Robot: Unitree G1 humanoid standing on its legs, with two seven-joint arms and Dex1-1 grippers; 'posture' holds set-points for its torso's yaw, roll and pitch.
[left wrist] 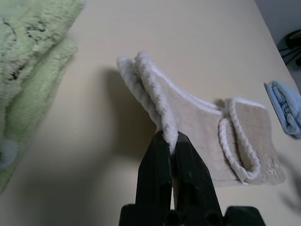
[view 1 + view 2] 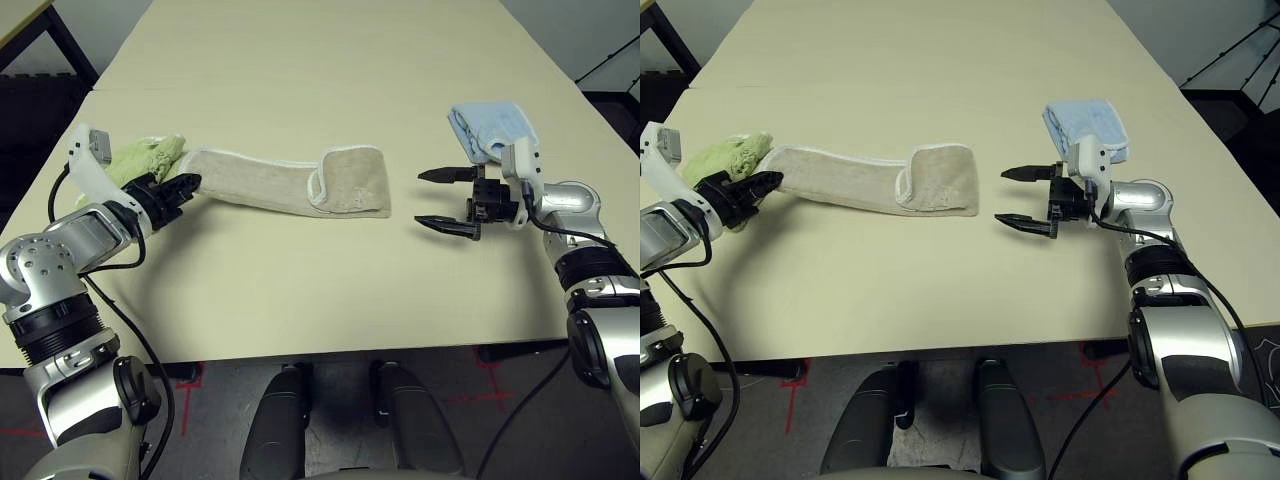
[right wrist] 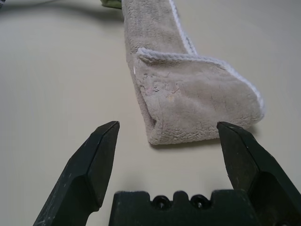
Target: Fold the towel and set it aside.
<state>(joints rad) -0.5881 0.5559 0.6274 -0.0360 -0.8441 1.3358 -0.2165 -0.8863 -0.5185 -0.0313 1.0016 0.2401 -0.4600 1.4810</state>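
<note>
My left gripper (image 2: 188,184) reaches in from the table's (image 2: 300,80) left edge, pointing almost level, its two fingers pressed together on the white-edged end of the towel (image 2: 290,180), which it holds raised off the surface. From there the towel stretches as a long beige strip toward the middle of the table, its far end folded back over itself and lying flat. A green cloth (image 2: 145,157) sits bunched just beside my left wrist. My right gripper (image 2: 440,198) points left, jaws spread wide with nothing between them, close to the towel's folded end but apart from it. A blue cloth (image 2: 487,128) lies behind that arm. Bare tabletop lies ahead of and behind the towel.
</note>
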